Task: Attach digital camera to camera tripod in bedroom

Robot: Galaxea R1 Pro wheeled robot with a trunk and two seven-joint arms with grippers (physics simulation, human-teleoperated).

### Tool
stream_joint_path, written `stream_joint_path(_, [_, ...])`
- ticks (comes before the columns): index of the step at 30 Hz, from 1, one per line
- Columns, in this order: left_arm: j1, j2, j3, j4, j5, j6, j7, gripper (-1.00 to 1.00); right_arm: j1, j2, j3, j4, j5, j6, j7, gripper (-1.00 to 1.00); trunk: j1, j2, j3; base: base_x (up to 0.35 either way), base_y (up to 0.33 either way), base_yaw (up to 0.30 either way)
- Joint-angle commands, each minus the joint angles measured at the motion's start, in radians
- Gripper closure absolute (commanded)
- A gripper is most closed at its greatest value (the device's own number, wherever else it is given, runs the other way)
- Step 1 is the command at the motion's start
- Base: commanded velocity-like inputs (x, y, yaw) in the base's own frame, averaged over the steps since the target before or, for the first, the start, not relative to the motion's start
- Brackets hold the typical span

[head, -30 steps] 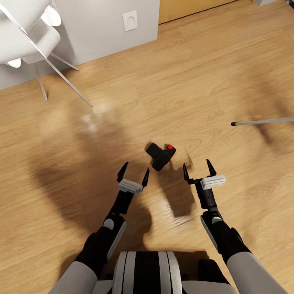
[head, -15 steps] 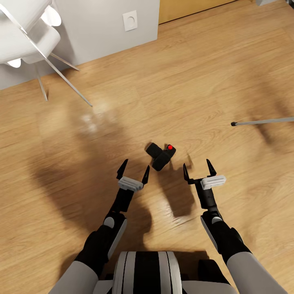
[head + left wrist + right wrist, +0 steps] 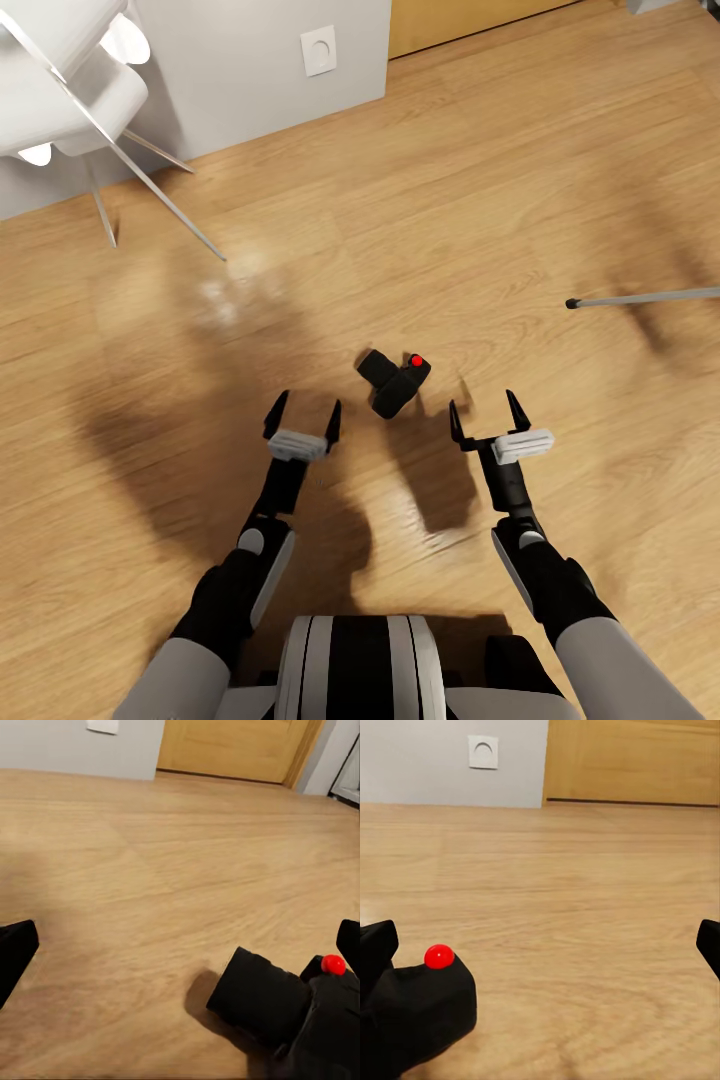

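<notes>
Lying on the wooden plank floor (image 3: 500, 170), out in the open and well away from the grey wall (image 3: 250, 70): the digital camera (image 3: 393, 381), small, black, red button (image 3: 416, 360) on top. Sits between the two grippers and a little beyond their tips, touching neither. Left gripper (image 3: 303, 415) low over the planks just beside the camera body on its left, fingers spread wide with nothing between them. Right gripper (image 3: 487, 409) near the camera on its right, likewise spread and empty, slightly farther off than the left one.

Long axis of the camera set slantwise across the planks: stubby lens barrel toward the far left, bulged grip end toward the far right, button at the far right corner of the body. Seen from the left wrist, barrel (image 3: 261, 996) pointing out over bare floor, button (image 3: 333, 964) behind it. Seen from the right wrist, rounded grip (image 3: 416, 1016) close by one fingertip.

One silver leg of the camera tripod (image 3: 645, 297) reaching in from the floor's right edge, black foot down, well apart from the camera. White chair (image 3: 70, 90) at the far left corner, socket plate (image 3: 319, 50) on the wall, oak door (image 3: 470, 20) beyond.
</notes>
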Motion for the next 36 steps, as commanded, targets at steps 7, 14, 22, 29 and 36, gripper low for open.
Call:
stream_joint_path(7, [0.0,0.003,0.065,0.0,0.004,-0.001,-0.004,-1.0,0.001,-0.009,-0.002,0.0,0.002,-0.003,0.005,-1.0,0.0,0.0,0.0,0.0,0.0,0.0])
stream_joint_path(14, [0.0,0.004,0.08,-0.033,0.006,-0.005,-0.009,-1.0,0.001,-0.014,0.001,0.0,0.0,-0.004,0.041,-1.0,0.0,0.0,0.0,0.0,0.0,0.0])
stream_joint_path(22, [0.0,0.036,0.108,-0.043,0.007,-0.007,-0.005,-1.0,0.001,-0.013,0.0,0.0,-0.005,-0.006,0.042,-1.0,0.0,0.0,0.0,0.0,0.0,0.0])
stream_joint_path(29, [0.0,0.038,0.115,-0.069,0.008,-0.013,-0.005,-1.0,0.001,-0.013,-0.001,0.0,-0.006,-0.005,0.043,-1.0,0.0,0.0,0.0,0.0,0.0,0.0])
stream_joint_path(36, [0.0,0.037,0.116,-0.081,0.008,-0.009,-0.005,-1.0,0.002,-0.013,-0.001,0.0,-0.006,-0.007,0.042,-1.0,0.0,0.0,0.0,0.0,0.0,0.0])
